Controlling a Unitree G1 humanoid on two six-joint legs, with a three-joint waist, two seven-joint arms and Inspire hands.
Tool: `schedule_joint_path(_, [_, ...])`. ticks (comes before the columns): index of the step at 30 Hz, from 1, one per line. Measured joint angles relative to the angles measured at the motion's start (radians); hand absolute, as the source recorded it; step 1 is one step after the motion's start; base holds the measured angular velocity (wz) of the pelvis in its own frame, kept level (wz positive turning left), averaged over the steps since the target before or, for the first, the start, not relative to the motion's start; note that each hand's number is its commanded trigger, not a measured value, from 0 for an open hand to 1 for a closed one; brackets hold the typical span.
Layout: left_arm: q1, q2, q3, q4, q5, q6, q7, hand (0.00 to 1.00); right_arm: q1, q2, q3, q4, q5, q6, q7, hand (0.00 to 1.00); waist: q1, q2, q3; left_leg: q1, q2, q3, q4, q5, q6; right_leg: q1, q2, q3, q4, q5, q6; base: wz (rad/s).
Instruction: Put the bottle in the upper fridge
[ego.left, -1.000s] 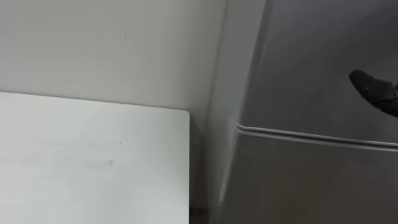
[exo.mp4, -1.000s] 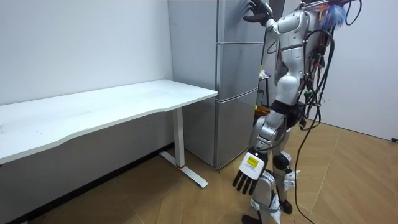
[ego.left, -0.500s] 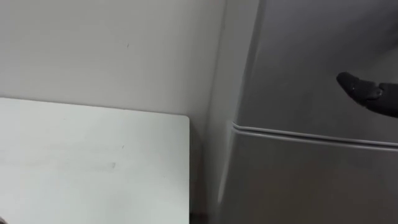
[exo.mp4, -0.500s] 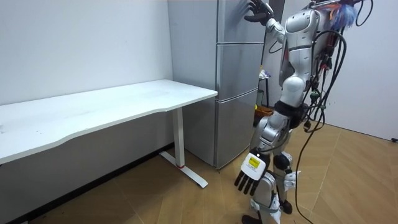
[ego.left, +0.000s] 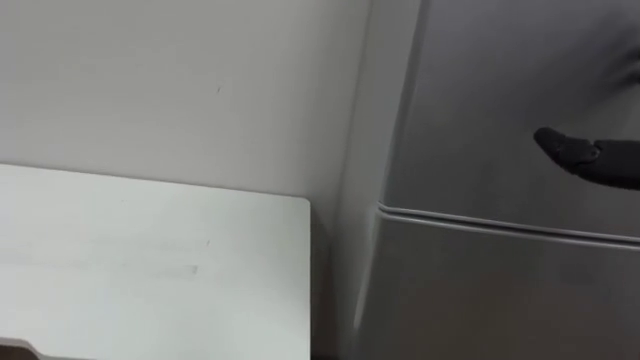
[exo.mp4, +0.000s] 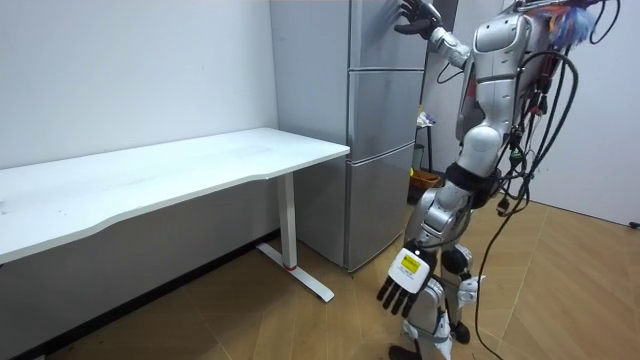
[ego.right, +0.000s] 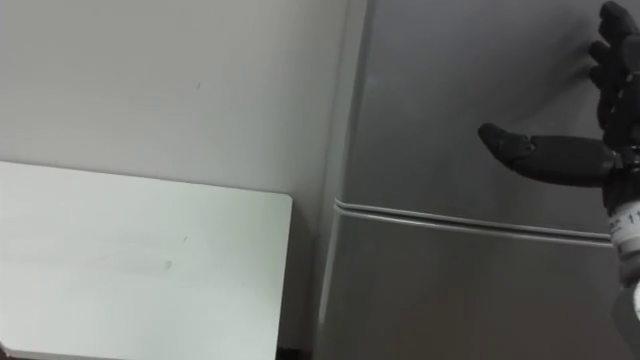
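Observation:
The grey fridge (exo.mp4: 380, 130) stands to the right of the white table, and I stand in front of it. Its upper door (ego.left: 500, 100) and lower door (ego.left: 500, 300) are both closed, with a thin seam between them. My right hand (ego.right: 560, 155) is raised against the upper door, its fingers straight and its thumb (ego.left: 570, 152) pointing left; in the room view this right hand (exo.mp4: 415, 15) rests high on the door's front. My left hand (exo.mp4: 403, 287) hangs down by my thigh, fingers straight and holding nothing.
A white table (ego.left: 150, 270) stands along the wall to the left of the fridge, with a narrow gap between them. In the room view the table (exo.mp4: 200, 165) has a white leg on a wooden floor (exo.mp4: 300, 330). Some small items (exo.mp4: 424, 180) lie behind me beside the fridge.
My upper body has leaned towards the room view's right while the right hand stays on the upper door. In the left eye view the thumb has edged left and down; the camera shifted.

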Motion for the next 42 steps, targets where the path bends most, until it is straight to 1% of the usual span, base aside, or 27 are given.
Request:
schedule_joint_path(5, [-0.001, 0.003, -0.006, 0.000, -0.001, 0.002, -0.011, 0.00, -0.001, 0.000, -0.005, 0.000, 0.096, 0.001, -0.014, 0.00, -0.002, -0.002, -0.0006, -0.009, -0.004, -0.016, 0.007, 0.002, 0.002, 0.001, 0.000, -0.002, -0.001, 0.002, 0.002, 0.08])
schedule_joint_path(7, [-0.003, 0.003, -0.006, -0.003, 0.000, 0.002, -0.012, 0.00, -0.001, 0.000, -0.005, -0.001, 0.096, 0.001, -0.017, 0.00, -0.004, -0.001, -0.0004, -0.012, -0.004, -0.018, 0.009, 0.003, 0.002, 0.002, 0.000, -0.004, -0.003, 0.003, 0.002, 0.04])
schedule_joint_path(10, [-0.004, 0.003, -0.007, -0.009, 0.000, 0.002, -0.010, 0.00, 0.001, 0.001, -0.005, -0.020, 0.090, 0.012, -0.034, 0.00, -0.005, 0.000, -0.0005, -0.011, -0.004, -0.018, 0.009, 0.003, 0.002, 0.003, 0.001, -0.004, -0.005, 0.004, 0.002, 0.00])
schedule_joint_path(12, [-0.004, 0.003, -0.007, -0.009, 0.000, 0.002, -0.009, 0.00, 0.007, 0.001, -0.005, -0.053, 0.091, 0.033, -0.052, 0.00, -0.006, 0.000, -0.0007, -0.011, -0.004, -0.018, 0.007, 0.003, 0.003, 0.005, 0.002, -0.004, -0.011, 0.008, -0.001, 0.00])
schedule_joint_path(14, [-0.001, 0.003, -0.007, -0.009, 0.000, 0.002, -0.009, 0.00, 0.014, 0.001, -0.005, -0.076, 0.091, 0.043, -0.063, 0.00, -0.008, 0.000, -0.0008, -0.010, -0.004, -0.017, 0.003, 0.006, 0.007, 0.007, 0.003, -0.003, -0.017, 0.012, -0.005, 0.00])
schedule_joint_path(16, [0.000, 0.002, -0.007, -0.009, 0.000, 0.002, -0.009, 0.00, 0.026, 0.001, -0.008, -0.102, 0.096, 0.045, -0.078, 0.00, -0.010, 0.000, -0.0011, -0.010, -0.004, -0.017, -0.001, 0.006, 0.007, 0.006, 0.003, -0.002, -0.017, 0.014, -0.007, 0.00])
schedule_joint_path(19, [0.002, 0.002, -0.006, -0.009, -0.003, -0.002, -0.009, 0.00, 0.050, 0.001, -0.020, -0.152, 0.111, 0.046, -0.096, 0.00, -0.025, 0.005, -0.0036, -0.011, -0.004, -0.017, -0.006, 0.006, 0.007, 0.007, 0.004, -0.002, -0.018, 0.014, -0.008, 0.00])
schedule_joint_path(21, [0.005, 0.000, -0.006, -0.009, -0.004, -0.003, 0.003, 0.00, 0.102, 0.001, -0.042, -0.233, 0.135, 0.059, -0.114, 0.00, -0.031, 0.013, -0.0074, -0.011, -0.005, -0.016, -0.011, 0.006, 0.006, 0.008, 0.004, -0.001, -0.020, 0.013, -0.008, 0.00])
schedule_joint_path(23, [0.011, -0.004, -0.004, -0.009, -0.002, -0.006, 0.019, 0.00, 0.143, 0.002, -0.066, -0.289, 0.133, 0.067, -0.133, 0.00, -0.033, 0.016, -0.0078, -0.011, -0.005, -0.014, -0.020, 0.006, 0.006, 0.009, 0.004, -0.001, -0.027, 0.013, -0.008, 0.00])
schedule_joint_path(24, [0.016, -0.005, -0.003, -0.009, -0.002, -0.013, 0.031, 0.00, 0.170, 0.002, -0.081, -0.314, 0.132, 0.067, -0.149, 0.00, -0.037, 0.019, -0.0086, -0.010, -0.006, -0.014, -0.024, 0.005, 0.005, 0.013, 0.005, -0.002, -0.035, 0.013, -0.008, 0.00])
schedule_joint_path(26, [0.021, -0.006, 0.005, -0.008, -0.005, -0.025, 0.040, 0.00, 0.204, 0.003, -0.107, -0.339, 0.135, 0.066, -0.170, 0.00, -0.047, 0.023, -0.0060, -0.009, -0.006, -0.014, -0.025, 0.004, 0.004, 0.013, 0.006, -0.003, -0.037, 0.012, -0.007, 0.00])
schedule_joint_path(27, [0.026, -0.008, 0.008, -0.008, -0.005, -0.027, 0.053, 0.00, 0.218, 0.004, -0.123, -0.340, 0.138, 0.066, -0.180, 0.00, -0.057, 0.024, -0.0054, -0.007, -0.005, -0.014, -0.025, 0.004, 0.003, 0.014, 0.006, -0.004, -0.037, 0.012, -0.007, 0.00])
schedule_joint_path(28, [0.027, -0.010, 0.013, -0.008, -0.005, -0.029, 0.056, 0.00, 0.230, 0.004, -0.136, -0.344, 0.139, 0.066, -0.186, 0.00, -0.058, 0.023, -0.0053, -0.005, -0.005, -0.013, -0.027, 0.003, 0.003, 0.014, 0.006, -0.003, -0.037, 0.012, -0.007, -0.03])
schedule_joint_path(30, [0.037, -0.021, 0.017, -0.005, -0.005, -0.044, 0.074, 0.00, 0.258, 0.007, -0.168, -0.353, 0.139, 0.065, -0.219, 0.00, -0.060, 0.027, -0.0021, 0.007, -0.004, -0.003, -0.040, 0.003, 0.003, 0.015, 0.006, 0.000, -0.036, 0.012, -0.006, -0.12])
schedule_joint_path(32, [0.039, -0.028, 0.018, -0.003, -0.005, -0.049, 0.080, 0.00, 0.279, 0.008, -0.195, -0.359, 0.164, 0.061, -0.240, 0.00, -0.068, 0.032, 0.0001, 0.011, -0.004, 0.002, -0.046, 0.003, 0.002, 0.015, 0.006, 0.003, -0.036, 0.011, -0.006, -0.08])
schedule_joint_path(33, [0.042, -0.034, 0.023, -0.003, -0.005, -0.051, 0.087, 0.00, 0.287, 0.008, -0.208, -0.359, 0.187, 0.062, -0.251, 0.00, -0.080, 0.032, 0.0003, 0.013, -0.004, 0.003, -0.048, 0.003, 0.002, 0.016, 0.006, 0.003, -0.036, 0.009, -0.006, 0.00])
schedule_joint_path(34, [0.044, -0.037, 0.026, -0.004, -0.005, -0.051, 0.092, 0.00, 0.289, 0.010, -0.215, -0.359, 0.194, 0.062, -0.255, 0.00, -0.085, 0.032, 0.0004, 0.014, -0.004, 0.003, -0.049, 0.003, 0.002, 0.016, 0.006, 0.004, -0.036, 0.008, -0.006, 0.00])
schedule_joint_path(37, [0.050, -0.046, 0.035, -0.008, -0.003, -0.053, 0.097, 0.00, 0.317, 0.012, -0.279, -0.361, 0.206, 0.061, -0.274, 0.00, -0.100, 0.030, 0.0004, 0.016, -0.004, 0.004, -0.051, 0.002, 0.000, 0.016, 0.006, 0.003, -0.036, 0.003, -0.007, 0.00])
schedule_joint_path(38, [0.053, -0.047, 0.039, -0.008, -0.004, -0.055, 0.097, 0.00, 0.321, 0.012, -0.307, -0.361, 0.206, 0.061, -0.287, 0.00, -0.112, 0.028, 0.0006, 0.014, -0.004, 0.004, -0.051, 0.001, 0.000, 0.013, 0.006, 0.004, -0.036, -0.001, -0.007, 0.00])
schedule_joint_path(39, [0.053, -0.047, 0.047, -0.008, -0.004, -0.060, 0.097, 0.00, 0.333, 0.012, -0.341, -0.361, 0.211, 0.052, -0.301, 0.00, -0.114, 0.028, 0.0002, 0.013, -0.004, 0.004, -0.051, 0.000, -0.002, 0.005, 0.006, 0.007, -0.036, -0.003, -0.008, 0.00])
schedule_joint_path(42, [0.052, -0.047, 0.070, -0.008, -0.004, -0.069, 0.100, 0.00, 0.372, 0.012, -0.397, -0.359, 0.248, 0.032, -0.353, 0.00, -0.115, 0.027, 0.0008, 0.016, -0.004, 0.008, -0.056, -0.001, -0.003, 0.003, 0.008, 0.014, -0.036, -0.004, -0.008, -0.06])
